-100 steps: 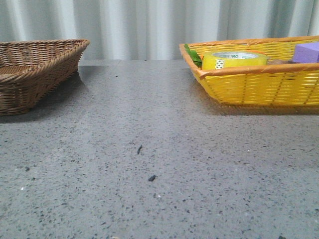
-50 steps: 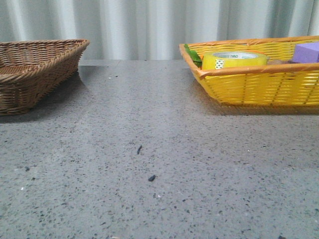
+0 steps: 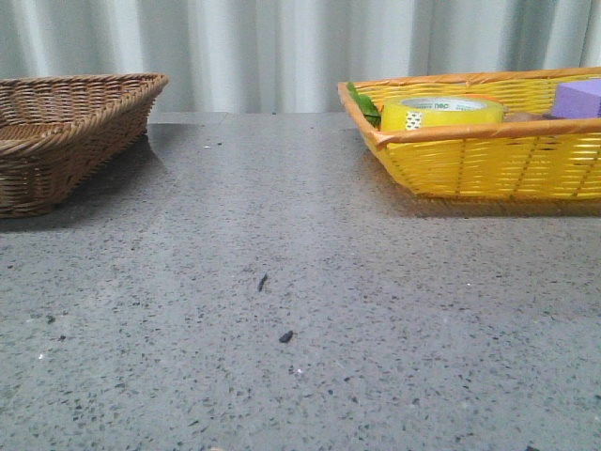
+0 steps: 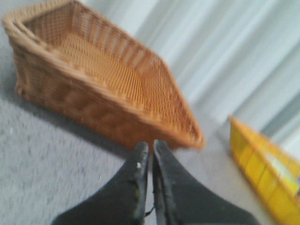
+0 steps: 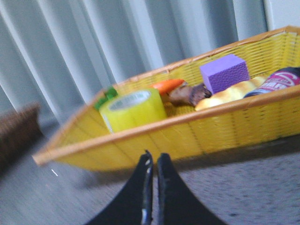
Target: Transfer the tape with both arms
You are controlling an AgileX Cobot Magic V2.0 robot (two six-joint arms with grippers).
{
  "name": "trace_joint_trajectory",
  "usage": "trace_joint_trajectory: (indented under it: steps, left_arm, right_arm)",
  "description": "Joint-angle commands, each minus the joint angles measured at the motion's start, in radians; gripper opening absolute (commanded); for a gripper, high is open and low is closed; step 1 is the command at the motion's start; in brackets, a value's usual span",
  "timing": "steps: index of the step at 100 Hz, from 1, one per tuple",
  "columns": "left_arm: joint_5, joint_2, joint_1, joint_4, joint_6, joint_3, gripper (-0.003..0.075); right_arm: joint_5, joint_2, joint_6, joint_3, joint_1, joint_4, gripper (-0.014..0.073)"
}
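Nearest to me, my own tools: my left gripper [image 4: 150,150] has its fingers pressed together on nothing, and my right gripper [image 5: 153,161] is likewise closed and empty. Neither arm shows in the front view, so I judge the transfer has not really started; the pickup, the handover between arms and the placing are all left to do.

Beyond the fingers lies the grey speckled table [image 3: 282,282], bare in the middle but for a few dark specks. Farther out, at about ten o'clock in the front view, sits the brown wicker basket [image 3: 70,122]; my left wrist camera looks into it and I see nothing inside, though that picture is blurred. At about two o'clock sits the yellow basket [image 3: 488,164], and the tape [image 3: 441,115] lies flat in it near its left end, white inner ring up. My right wrist camera shows the tape [image 5: 133,110] just behind the near rim, with a carrot [image 5: 168,86] beyond it, a brownish lump I cannot identify, a purple block [image 5: 224,72], something pale yellow like bread, and a dark can [image 5: 281,80] at the far end. Farthest off hangs a pale curtain [image 3: 282,47].
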Motion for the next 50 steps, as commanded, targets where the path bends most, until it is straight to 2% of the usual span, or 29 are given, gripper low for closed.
trace_joint_trajectory:
  steps: [1,5,11,22,34,41,50]
  left_arm:
    - [-0.188,-0.028,0.004,-0.058,-0.007,0.007,-0.0020]
    - [-0.219,-0.028,0.004,-0.060,-0.007,-0.001,-0.0020]
    - [-0.197,-0.023,0.004,-0.049,-0.002,-0.027,-0.0020]
    - [-0.015,0.034,0.004,0.050,0.001,-0.126,-0.0020]
    - [0.163,0.151,0.004,0.241,0.002,-0.280,-0.0014]
    - [0.251,0.236,0.004,0.324,0.005,-0.381,0.0038]
    - [0.343,0.348,0.004,0.356,0.066,-0.501,0.0193]
  right_arm:
    - [-0.116,-0.019,0.010,0.001,-0.004,0.197,-0.0062]
    - [-0.113,-0.019,0.010,-0.018,-0.004,0.221,-0.0062]
    - [-0.080,-0.019,0.010,-0.058,-0.002,0.221,-0.0062]
    - [0.000,0.003,-0.018,-0.172,-0.002,0.208,-0.0062]
    - [0.121,0.110,-0.092,-0.332,-0.002,0.135,-0.0062]
    - [0.214,0.207,-0.146,-0.442,-0.002,0.108,-0.0060]
    - [0.367,0.346,-0.217,-0.595,-0.002,0.104,-0.0057]
